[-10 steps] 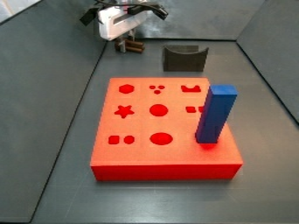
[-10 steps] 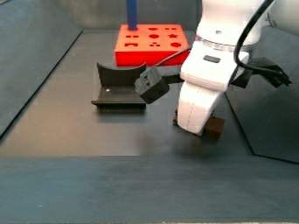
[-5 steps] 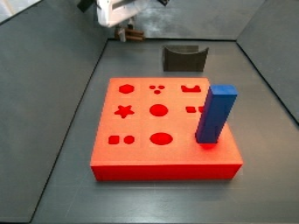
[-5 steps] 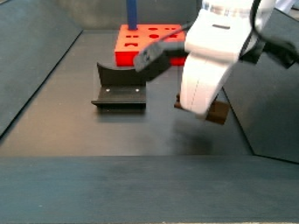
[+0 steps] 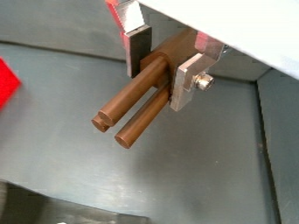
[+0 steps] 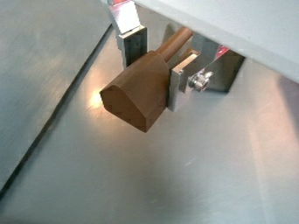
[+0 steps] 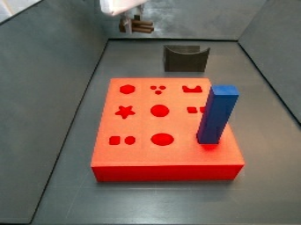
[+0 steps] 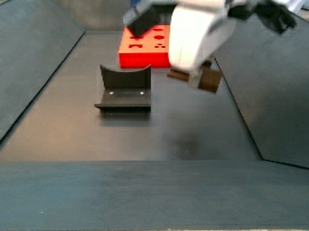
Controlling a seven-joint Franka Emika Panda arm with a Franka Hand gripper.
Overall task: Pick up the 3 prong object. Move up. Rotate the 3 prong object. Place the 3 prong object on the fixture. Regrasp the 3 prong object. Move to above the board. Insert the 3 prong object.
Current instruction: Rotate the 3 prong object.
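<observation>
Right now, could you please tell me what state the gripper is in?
Gripper: shut on the 3 prong object, lifted above the floor, beside the fixture in a side view.

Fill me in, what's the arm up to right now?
The gripper is shut on the 3 prong object, a brown peg clamped between its silver fingers, and holds it in the air, clear of the floor. In a side view it hangs above the dark floor beside the fixture, which is empty. The board has a blue block standing in it; the peg is nowhere near it yet.
</observation>
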